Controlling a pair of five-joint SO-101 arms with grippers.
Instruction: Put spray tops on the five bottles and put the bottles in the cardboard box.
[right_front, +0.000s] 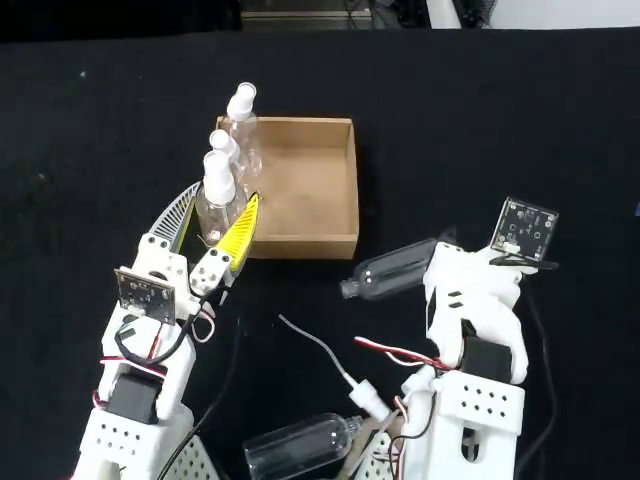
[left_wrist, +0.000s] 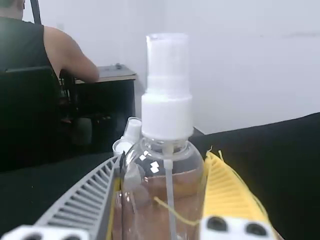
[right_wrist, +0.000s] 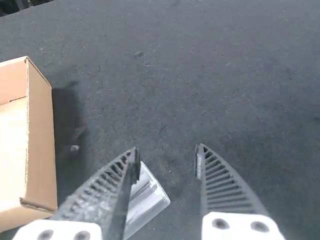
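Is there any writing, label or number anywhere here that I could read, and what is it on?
None can be read.
The cardboard box and the clear bottles look plain.
Any print on the small circuit boards on the arms is too small to read.

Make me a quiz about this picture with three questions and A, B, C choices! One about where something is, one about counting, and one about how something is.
1. Where is the loose spray top?
A in the box
B on the black table
C on a bottle

2. How many bottles wear white spray tops?
A one
B five
C three

3. How is the topless bottle between the arms' bases?
A lying on its side
B standing upright
C inside the box

Answers:
1. B, it lies on the table, apart from every bottle.
2. C, three white tops line the left side of the cardboard box.
3. A, it rests lengthwise on the table.
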